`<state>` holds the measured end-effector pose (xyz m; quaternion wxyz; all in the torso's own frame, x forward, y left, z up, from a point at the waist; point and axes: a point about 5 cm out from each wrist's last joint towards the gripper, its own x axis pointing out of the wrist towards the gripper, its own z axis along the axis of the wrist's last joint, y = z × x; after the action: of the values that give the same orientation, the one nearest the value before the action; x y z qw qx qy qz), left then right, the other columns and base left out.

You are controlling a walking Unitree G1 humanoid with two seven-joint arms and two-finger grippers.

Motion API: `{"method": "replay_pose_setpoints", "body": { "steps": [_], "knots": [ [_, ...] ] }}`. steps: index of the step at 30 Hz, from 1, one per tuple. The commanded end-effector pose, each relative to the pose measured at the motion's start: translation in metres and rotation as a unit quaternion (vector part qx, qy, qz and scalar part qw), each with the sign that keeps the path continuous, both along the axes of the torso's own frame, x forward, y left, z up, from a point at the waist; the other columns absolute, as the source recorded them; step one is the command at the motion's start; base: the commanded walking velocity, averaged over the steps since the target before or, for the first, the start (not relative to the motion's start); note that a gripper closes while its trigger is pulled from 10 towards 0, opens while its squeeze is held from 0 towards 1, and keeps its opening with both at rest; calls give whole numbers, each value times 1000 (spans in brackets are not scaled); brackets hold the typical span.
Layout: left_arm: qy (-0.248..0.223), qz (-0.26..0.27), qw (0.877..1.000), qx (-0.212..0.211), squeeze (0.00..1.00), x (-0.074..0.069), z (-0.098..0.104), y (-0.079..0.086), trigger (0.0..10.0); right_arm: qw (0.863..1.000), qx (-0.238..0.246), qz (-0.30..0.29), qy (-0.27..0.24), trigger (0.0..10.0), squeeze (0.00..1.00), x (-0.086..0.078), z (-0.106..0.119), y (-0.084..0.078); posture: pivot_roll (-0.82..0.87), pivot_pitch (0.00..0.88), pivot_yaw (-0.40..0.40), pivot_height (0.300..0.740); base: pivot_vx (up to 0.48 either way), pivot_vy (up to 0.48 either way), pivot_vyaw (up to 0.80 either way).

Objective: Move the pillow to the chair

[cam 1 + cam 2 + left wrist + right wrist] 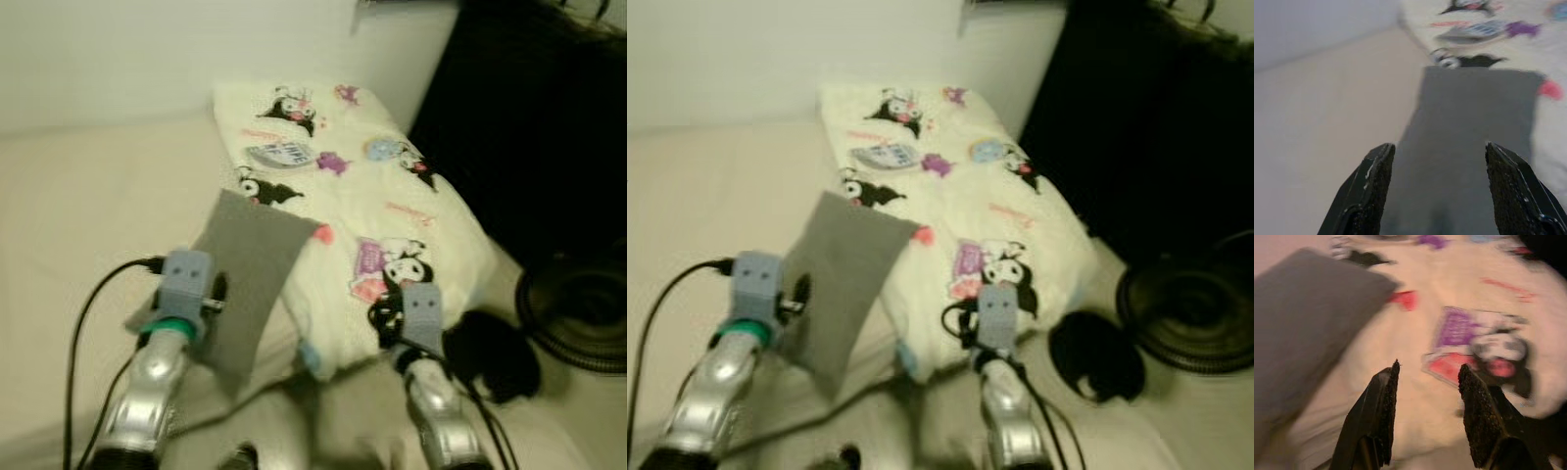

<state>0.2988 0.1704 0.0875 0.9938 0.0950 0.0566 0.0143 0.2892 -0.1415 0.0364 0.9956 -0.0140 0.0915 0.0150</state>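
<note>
A grey pillow (250,269) lies on a beige bed (78,196), its far corner overlapping a cartoon-print blanket (372,206) at two o'clock. The left end effector (1437,188), fingers apart, hovers over the pillow; the right end effector (1427,413), also apart, hovers over the blanket. Judged step: reaching to grasp; next, closing on the pillow.

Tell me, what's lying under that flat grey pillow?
The flat grey pillow rests partly on the cream cartoon-print blanket and partly on the beige bed surface. Whatever sits directly beneath its middle is hidden.
</note>
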Motion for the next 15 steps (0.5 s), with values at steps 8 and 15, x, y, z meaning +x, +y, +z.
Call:
{"method": "replay_pose_setpoints", "body": {
  "steps": [8, 15],
  "knots": [
    [12, 4, 1000, -11, 0, -1, -3, -4, 10000, 1000, -3, -6, 11, 10000, 0, -2, -5, -6, 120, 24, -13, 740, 0, 0, 800],
    [5, 7, 1000, -12, 0, 1, -1, -4, 10000, 1000, -7, -5, 11, 10000, 0, -1, -5, -6, 119, 24, -16, 740, 0, 0, 800]
  ]
}}
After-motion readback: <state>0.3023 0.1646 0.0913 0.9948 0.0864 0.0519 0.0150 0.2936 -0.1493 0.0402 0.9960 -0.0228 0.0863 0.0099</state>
